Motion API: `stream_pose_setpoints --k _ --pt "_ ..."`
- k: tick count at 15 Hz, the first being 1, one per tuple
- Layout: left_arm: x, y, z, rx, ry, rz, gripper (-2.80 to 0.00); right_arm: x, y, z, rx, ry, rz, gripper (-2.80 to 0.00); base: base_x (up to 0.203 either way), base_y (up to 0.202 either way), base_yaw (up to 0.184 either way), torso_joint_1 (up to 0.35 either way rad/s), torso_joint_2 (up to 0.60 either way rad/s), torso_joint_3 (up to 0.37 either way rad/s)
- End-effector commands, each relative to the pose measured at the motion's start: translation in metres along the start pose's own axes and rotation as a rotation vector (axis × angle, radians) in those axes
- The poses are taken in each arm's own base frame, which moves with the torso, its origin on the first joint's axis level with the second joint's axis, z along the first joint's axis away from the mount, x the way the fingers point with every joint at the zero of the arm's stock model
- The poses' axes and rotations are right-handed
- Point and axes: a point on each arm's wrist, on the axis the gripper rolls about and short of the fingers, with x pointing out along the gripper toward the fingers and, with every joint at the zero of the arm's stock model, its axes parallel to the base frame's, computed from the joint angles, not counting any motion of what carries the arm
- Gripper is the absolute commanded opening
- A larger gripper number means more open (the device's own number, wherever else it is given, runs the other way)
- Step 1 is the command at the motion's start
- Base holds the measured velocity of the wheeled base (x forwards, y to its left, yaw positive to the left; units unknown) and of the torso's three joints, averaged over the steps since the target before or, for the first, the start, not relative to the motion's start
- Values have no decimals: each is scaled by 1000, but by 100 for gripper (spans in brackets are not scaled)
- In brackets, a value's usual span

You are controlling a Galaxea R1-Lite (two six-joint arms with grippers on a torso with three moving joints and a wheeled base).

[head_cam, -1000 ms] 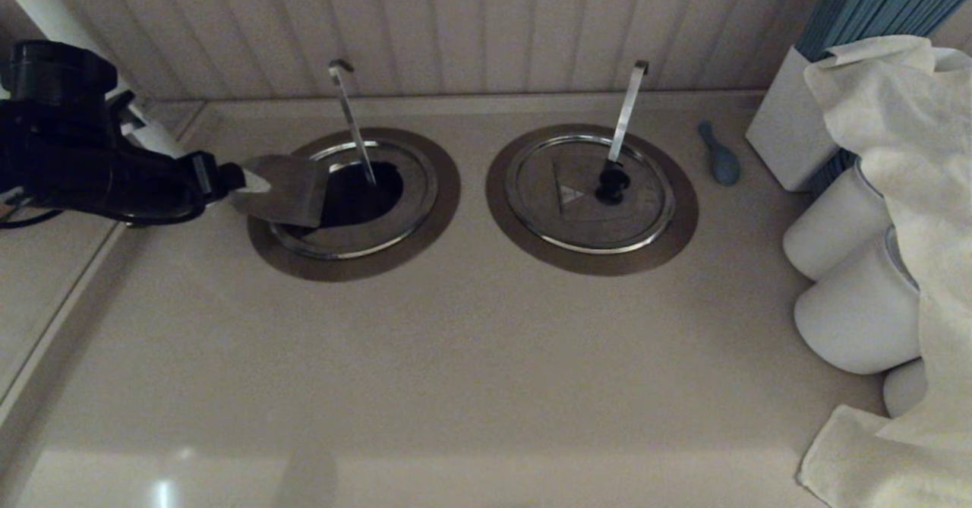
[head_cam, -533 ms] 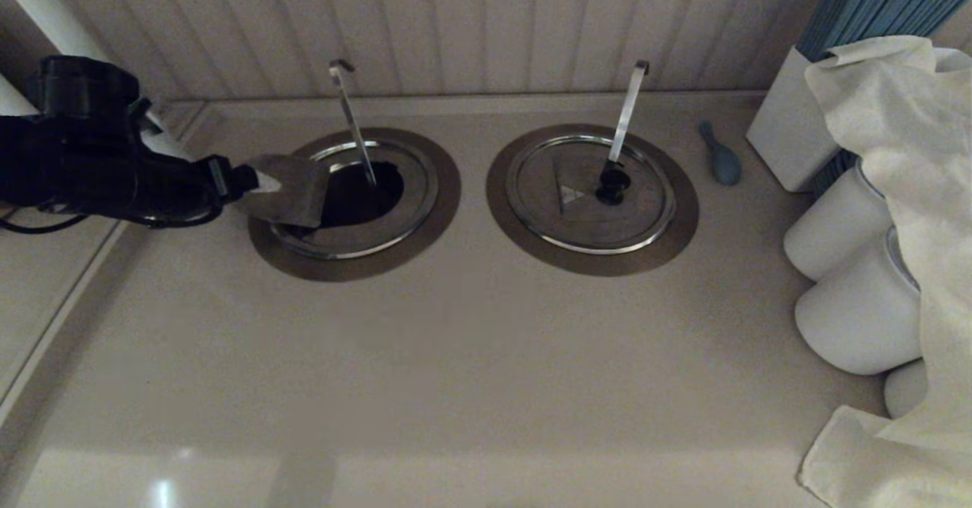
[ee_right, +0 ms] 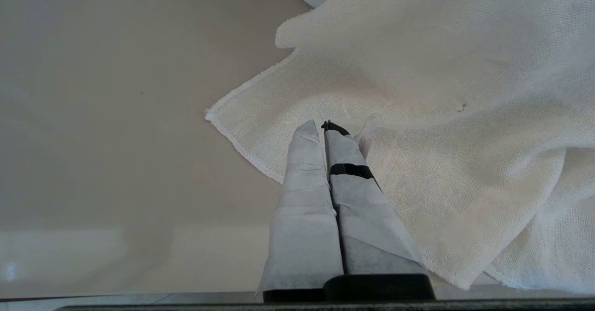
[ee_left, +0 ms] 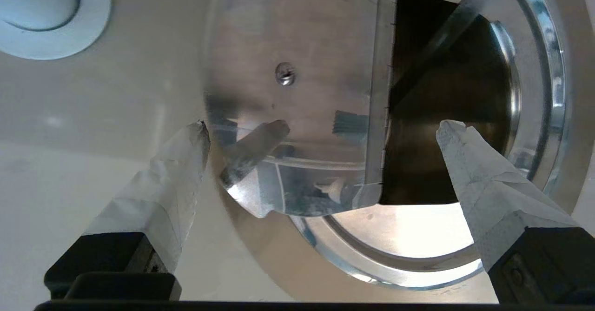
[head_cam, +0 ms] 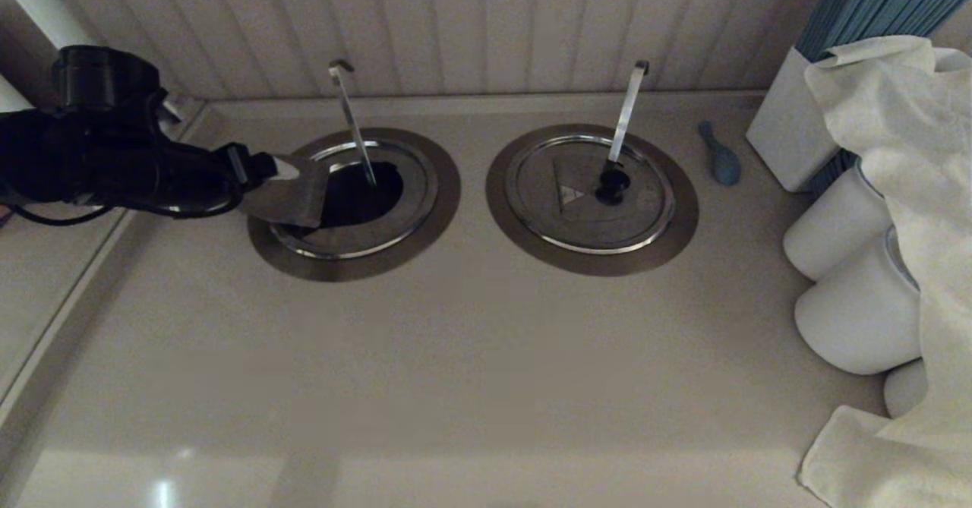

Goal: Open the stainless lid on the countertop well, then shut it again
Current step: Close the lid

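The stainless lid (head_cam: 380, 228) sits in the left countertop well (head_cam: 363, 191), ringed by a brown-grey flange (head_cam: 444, 189). Its folding section (head_cam: 292, 197) is tipped up on its hinge, so the dark hole shows. The thin hook-tipped handle (head_cam: 348, 117) rises out of the opening. My left gripper (head_cam: 267, 171) is open at the raised section's upper edge, one white fingertip (head_cam: 285, 168) against it. In the left wrist view the section's shiny underside (ee_left: 297, 46) faces me between the spread fingers (ee_left: 186, 162). My right gripper (ee_right: 324, 127) is shut on nothing above a white cloth (ee_right: 418, 92).
The twin lid (head_cam: 588, 204) with the broad pale handle (head_cam: 626, 109) lies shut to the right. A blue spoon (head_cam: 720, 157), a white box of blue sticks (head_cam: 790, 124), white cups (head_cam: 850, 307) and the draped cloth (head_cam: 911, 159) crowd the right side. A ribbed wall stands behind.
My left arm has moved right, toward the well. The raised folding section has swung a little that way with it and shows narrower.
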Motion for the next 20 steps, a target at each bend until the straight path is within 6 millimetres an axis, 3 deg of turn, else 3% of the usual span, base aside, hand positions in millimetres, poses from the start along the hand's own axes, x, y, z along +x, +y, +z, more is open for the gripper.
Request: stream_pose_setpoints --k 1,13,20 --pt "1 -1 0 -3 2 -4 0 0 0 0 0 1 1 -280 0 0 0 0 0 0" --pt "-8 -11 2 -29 -18 -26 0 0 0 0 0 0 1 -280 0 0 0 0 0 0" --pt "-18 -26 2 -28 -26 -65 0 0 0 0 0 -1 1 -280 0 0 0 0 0 0"
